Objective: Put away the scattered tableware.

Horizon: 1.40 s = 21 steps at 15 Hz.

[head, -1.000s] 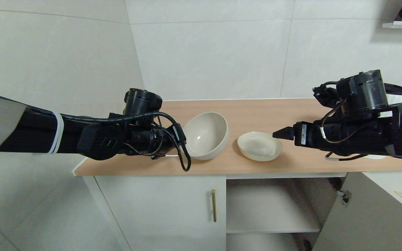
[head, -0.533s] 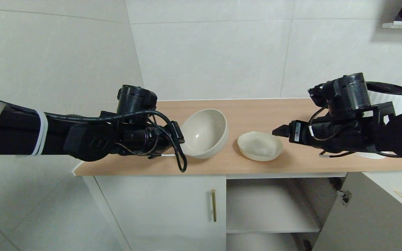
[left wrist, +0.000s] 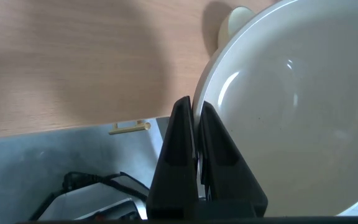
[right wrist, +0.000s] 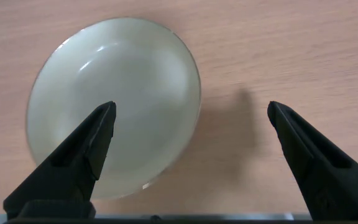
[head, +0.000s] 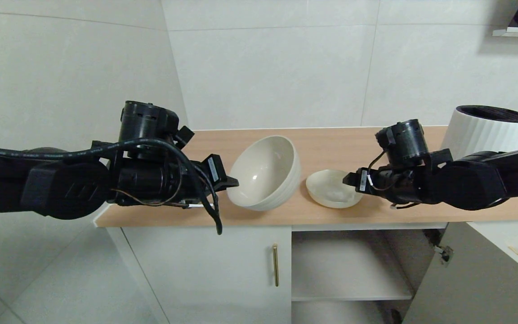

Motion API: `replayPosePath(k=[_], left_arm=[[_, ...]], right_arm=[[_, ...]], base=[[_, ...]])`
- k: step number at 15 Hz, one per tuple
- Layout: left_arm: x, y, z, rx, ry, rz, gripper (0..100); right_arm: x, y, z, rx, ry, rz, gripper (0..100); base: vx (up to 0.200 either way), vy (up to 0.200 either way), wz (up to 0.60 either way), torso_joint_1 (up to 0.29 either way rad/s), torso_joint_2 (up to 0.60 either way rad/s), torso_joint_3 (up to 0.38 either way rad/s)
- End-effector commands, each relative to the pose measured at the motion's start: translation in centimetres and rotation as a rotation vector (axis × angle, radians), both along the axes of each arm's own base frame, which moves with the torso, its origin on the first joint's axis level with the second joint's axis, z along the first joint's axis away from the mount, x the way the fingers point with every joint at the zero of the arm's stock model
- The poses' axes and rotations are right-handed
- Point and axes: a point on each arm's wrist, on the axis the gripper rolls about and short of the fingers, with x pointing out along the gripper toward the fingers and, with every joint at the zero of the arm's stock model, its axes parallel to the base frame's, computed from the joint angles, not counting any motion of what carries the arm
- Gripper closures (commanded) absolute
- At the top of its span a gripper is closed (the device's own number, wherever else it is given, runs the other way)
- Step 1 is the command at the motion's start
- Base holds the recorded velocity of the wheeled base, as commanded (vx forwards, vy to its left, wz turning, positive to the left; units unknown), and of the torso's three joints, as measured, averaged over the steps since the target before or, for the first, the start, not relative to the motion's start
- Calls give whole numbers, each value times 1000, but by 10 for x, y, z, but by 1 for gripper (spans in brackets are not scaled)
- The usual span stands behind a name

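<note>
A large cream bowl [head: 265, 173] is tilted and lifted at the left of the wooden counter [head: 326, 144]. My left gripper [head: 227, 182] is shut on its near rim, and the left wrist view shows the bowl [left wrist: 303, 118] pinched between the fingers of that gripper [left wrist: 196, 130]. A small shallow cream dish [head: 333, 189] lies flat on the counter right of the bowl. My right gripper [head: 348, 180] hovers at the dish's right edge. In the right wrist view the fingers of this gripper [right wrist: 191, 121] stand wide open over the dish [right wrist: 114, 102].
A white ribbed container [head: 488, 130] stands at the counter's right end. Below the counter, the left cabinet door [head: 205, 270] is shut, with a brass handle [head: 275, 265]. The right cabinet stands open on a shelf [head: 349, 279], its door [head: 470, 279] swung outward.
My left gripper has raised and tilted the large bowl. My right gripper has moved left toward the small dish, uncovering the white container behind it.
</note>
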Motion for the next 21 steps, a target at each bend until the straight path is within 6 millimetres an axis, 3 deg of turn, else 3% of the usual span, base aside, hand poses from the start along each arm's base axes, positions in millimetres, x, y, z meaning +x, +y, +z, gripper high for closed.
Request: replayPosePath(k=[1, 6, 7, 16, 19, 21], left_arm=[[-1, 1, 2, -3, -7, 0, 100], [-1, 0, 2, -3, -6, 0, 100], [-1, 0, 2, -3, -6, 0, 100], [-3, 1, 4, -4, -10, 0, 100], [-20, 9, 9, -7, -19, -1, 100], [-37, 15, 10, 6, -27, -11, 100]], right_arm=[[4, 2, -9, -10, 21, 0, 0], [6, 3, -14, -12, 33, 2, 0], [6, 3, -14, -10, 32, 1, 100], [4, 2, -9, 6, 19, 3, 100], [-16, -10, 20, 57, -29, 19, 100], [-42, -25, 38, 104, -35, 83, 100]], base=[[0, 0, 0, 0, 0, 0], [0, 0, 0, 0, 0, 0], [0, 0, 0, 0, 0, 0], [0, 0, 0, 0, 0, 0], [0, 0, 0, 0, 0, 0], [0, 0, 0, 0, 0, 0]])
